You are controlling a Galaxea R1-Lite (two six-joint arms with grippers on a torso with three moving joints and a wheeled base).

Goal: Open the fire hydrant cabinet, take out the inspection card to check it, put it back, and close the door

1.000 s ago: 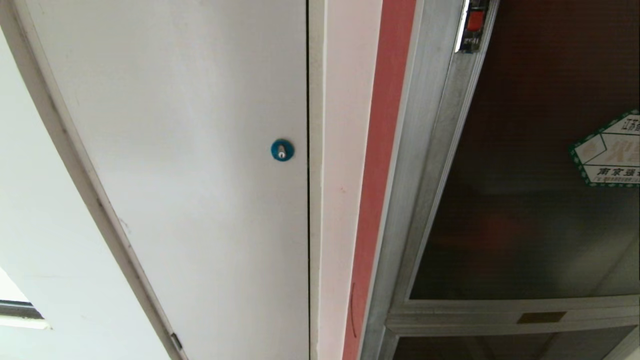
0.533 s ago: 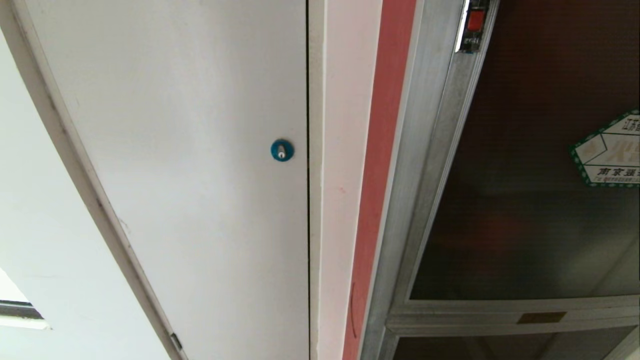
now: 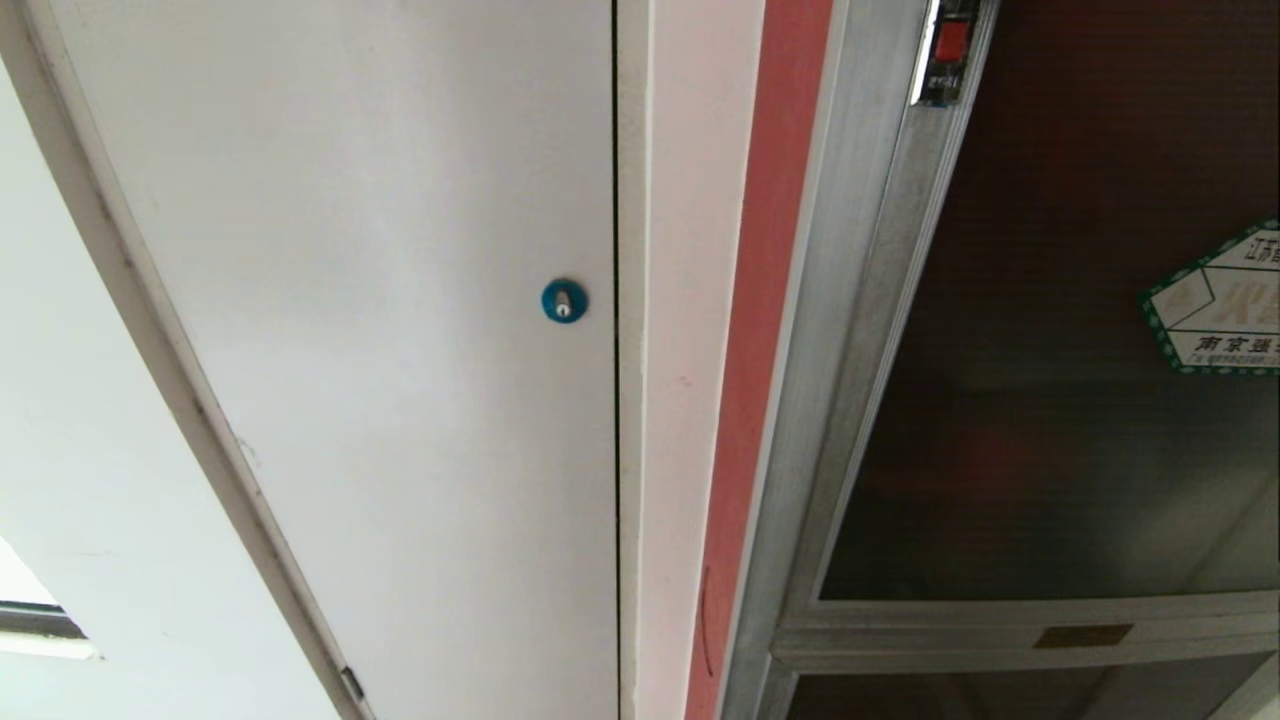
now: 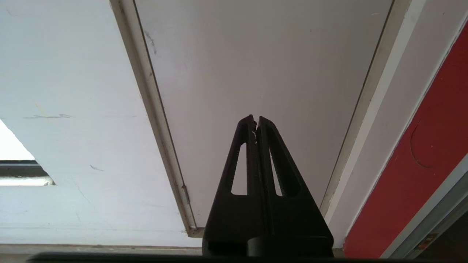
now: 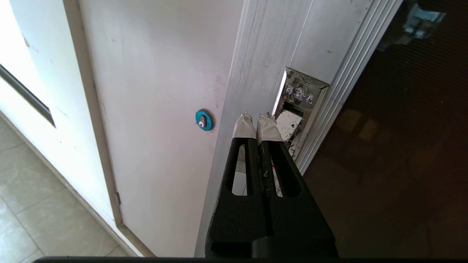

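In your head view the plain white door (image 3: pixel 380 350) fills the left and middle, with the white wall (image 3: pixel 60 500) beyond its frame on the far left. To its right runs a red strip (image 3: pixel 760 330), then the silver aluminium frame of the fire hydrant cabinet (image 3: pixel 850 300). The cabinet's door (image 3: pixel 1050 400), a dark tinted glass panel, takes the right side and appears to sit in its frame; through the tint you can make out only a dim reddish shape. A green-bordered white sticker (image 3: pixel 1215 310) sits on the glass at the right edge, and the small red latch (image 3: pixel 950 42) shows at the top of the door's frame. On the white door, the small blue round lock (image 3: pixel 564 300) lies near its right edge.

Your right tool (image 5: pixel 256 122) has its taped tips pressed together, holding nothing, just beside the metal latch plate (image 5: pixel 301 93) on the cabinet frame. Your left tool (image 4: pixel 255 119) is also pinched together and empty, pointing at the white door.
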